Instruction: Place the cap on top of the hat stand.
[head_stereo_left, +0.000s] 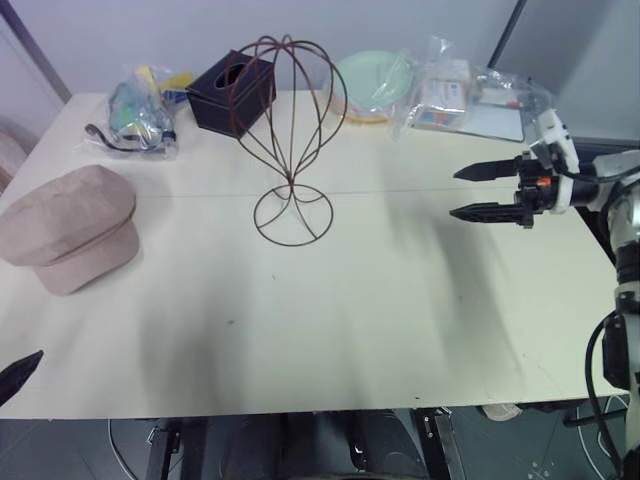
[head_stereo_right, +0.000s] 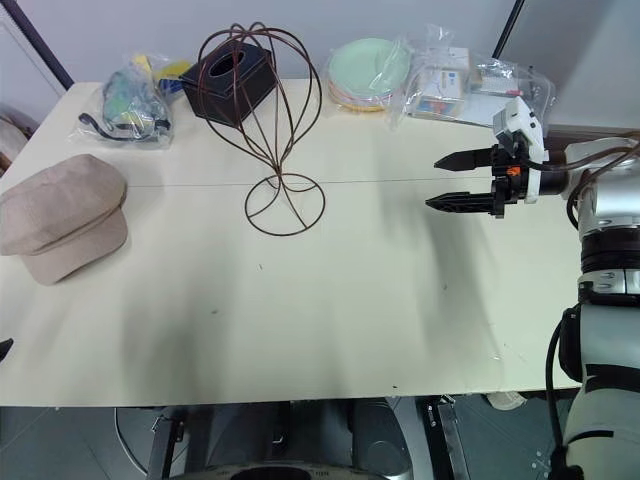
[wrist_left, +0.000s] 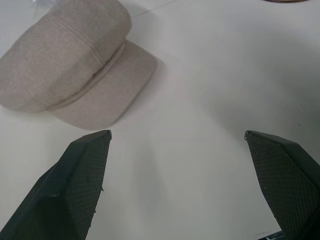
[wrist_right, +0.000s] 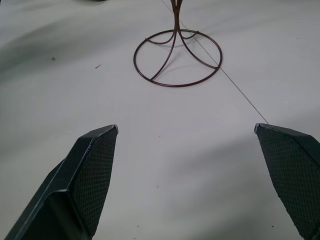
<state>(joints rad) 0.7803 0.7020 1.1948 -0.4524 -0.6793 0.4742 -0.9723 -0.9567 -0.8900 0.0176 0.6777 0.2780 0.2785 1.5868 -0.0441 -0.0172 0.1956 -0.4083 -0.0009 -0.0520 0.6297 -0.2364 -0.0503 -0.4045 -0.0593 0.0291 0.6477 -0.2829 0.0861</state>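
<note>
Cap (head_stereo_left: 70, 228) lies flat on the counter (head_stereo_left: 350, 320), well to the left of the hat stand (head_stereo_left: 290, 140), brim toward the near edge. Hat stand is upright and bare. Behind the stand: a black tissue box (head_stereo_left: 231, 92), touching its wire frame in view; a green plate (head_stereo_left: 368, 82); clear plastic bags (head_stereo_left: 465, 92). No writing is legible. Right tool (head_stereo_left: 468, 192), right of the stand, fingers apart, empty. Left tool (wrist_left: 177, 137), near the cap, fingers apart, empty.
</note>
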